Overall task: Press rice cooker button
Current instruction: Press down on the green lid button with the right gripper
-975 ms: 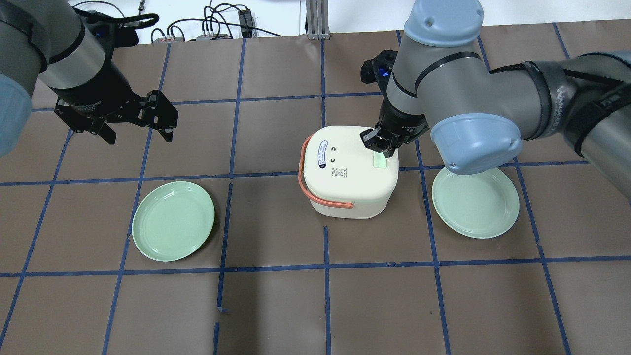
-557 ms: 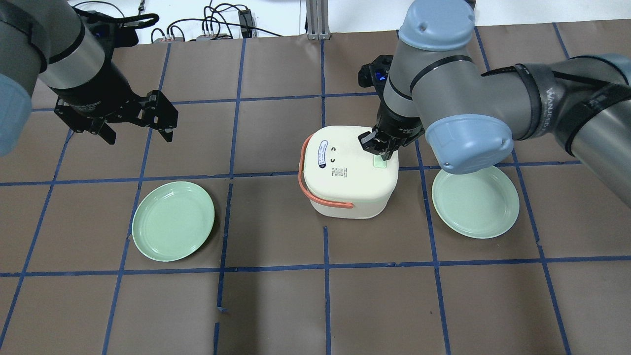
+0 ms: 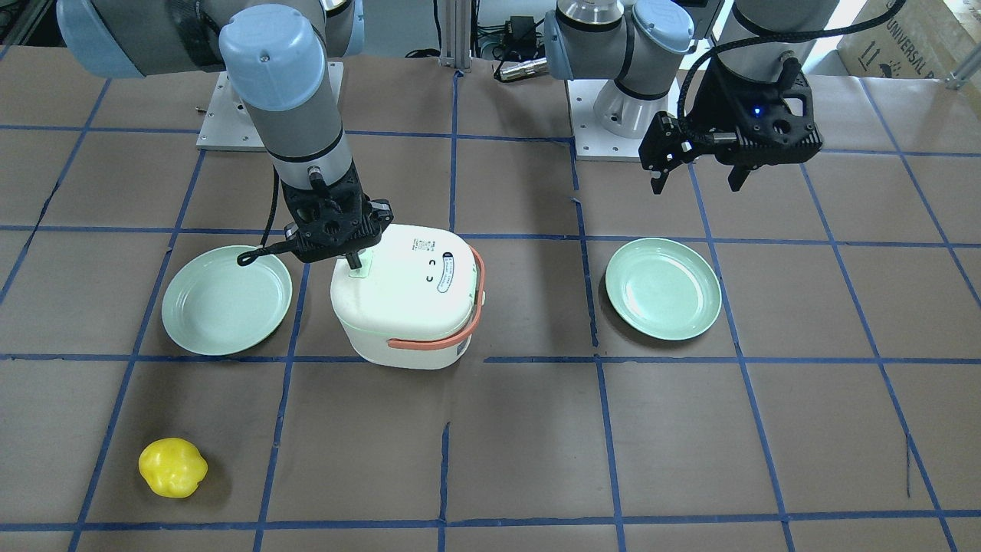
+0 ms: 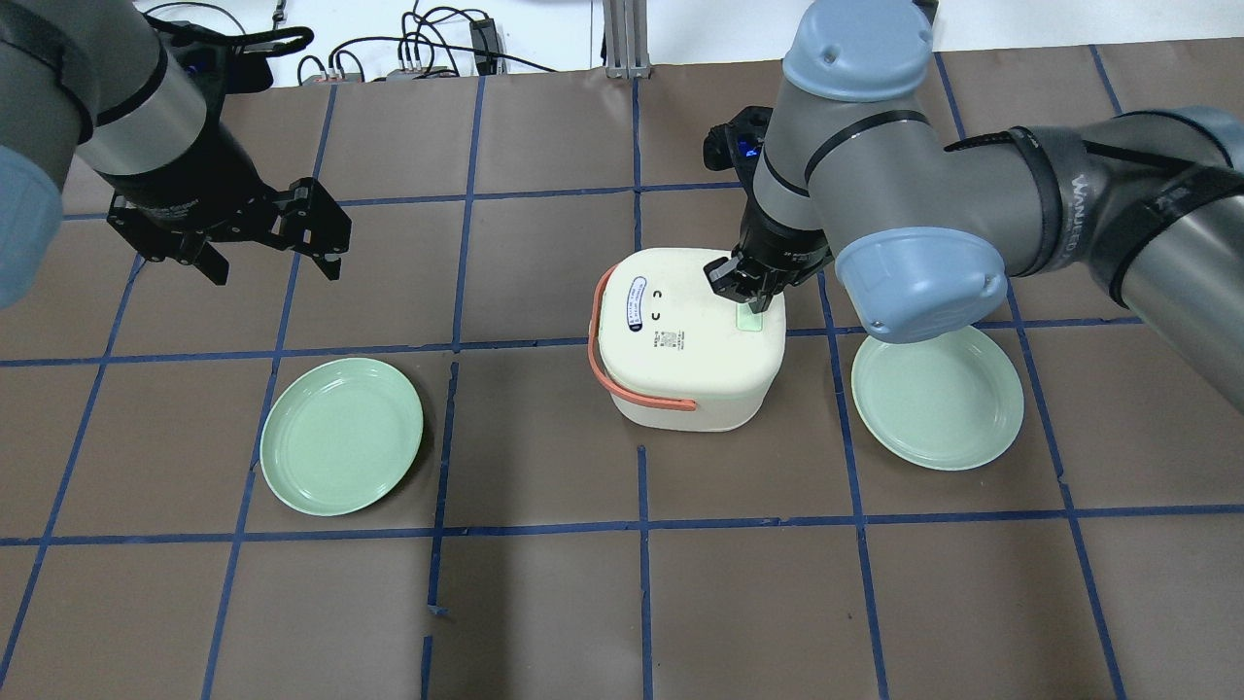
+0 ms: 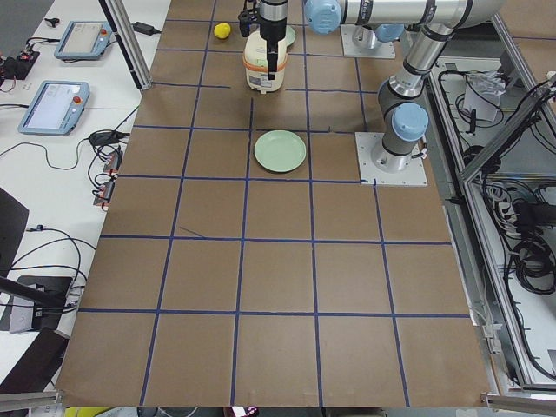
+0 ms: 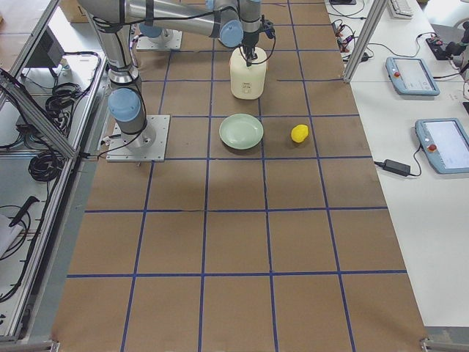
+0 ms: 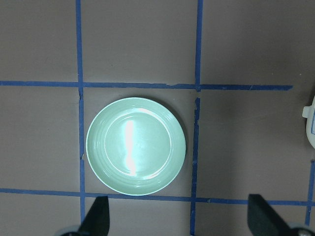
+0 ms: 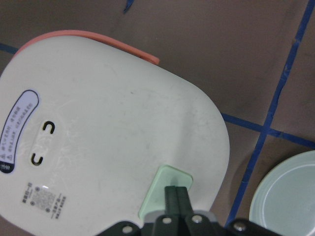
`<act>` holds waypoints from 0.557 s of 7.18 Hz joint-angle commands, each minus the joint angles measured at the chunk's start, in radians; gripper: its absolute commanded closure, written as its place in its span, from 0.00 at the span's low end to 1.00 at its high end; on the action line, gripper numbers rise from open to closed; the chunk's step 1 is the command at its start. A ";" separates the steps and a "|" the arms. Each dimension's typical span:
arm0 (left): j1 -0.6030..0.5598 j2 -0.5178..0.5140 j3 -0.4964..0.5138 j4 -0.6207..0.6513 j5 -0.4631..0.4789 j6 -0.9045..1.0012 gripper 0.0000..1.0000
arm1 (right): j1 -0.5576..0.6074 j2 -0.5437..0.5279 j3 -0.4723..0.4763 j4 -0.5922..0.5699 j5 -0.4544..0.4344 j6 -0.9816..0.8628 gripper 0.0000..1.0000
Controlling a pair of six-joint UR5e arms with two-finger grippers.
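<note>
The cream rice cooker (image 4: 680,340) with an orange handle stands mid-table; it also shows in the front view (image 3: 410,295). Its pale green button (image 4: 750,320) sits on the lid's right edge. My right gripper (image 4: 756,297) is shut and points straight down, with its tips on the button. The right wrist view shows the joined fingertips (image 8: 177,192) over the green button (image 8: 160,189). My left gripper (image 4: 274,269) is open and empty. It hovers far to the left, above a green plate (image 7: 136,146).
Two green plates lie on the table, one left of the cooker (image 4: 342,435) and one right of it (image 4: 938,397), under my right arm. A yellow object (image 3: 172,467) lies near the operators' edge. Cables run along the far edge.
My right arm has shifted slightly to the left, with its shut fingertips staying on the green button. The left arm has not moved.
</note>
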 commanded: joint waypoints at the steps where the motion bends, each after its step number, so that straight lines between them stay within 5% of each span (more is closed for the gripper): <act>1: 0.000 0.000 0.000 0.000 0.000 0.000 0.00 | 0.015 0.002 0.002 -0.010 -0.003 -0.002 0.94; 4: 0.000 0.000 0.000 0.000 0.000 0.000 0.00 | 0.024 0.017 0.007 -0.023 -0.011 -0.004 0.94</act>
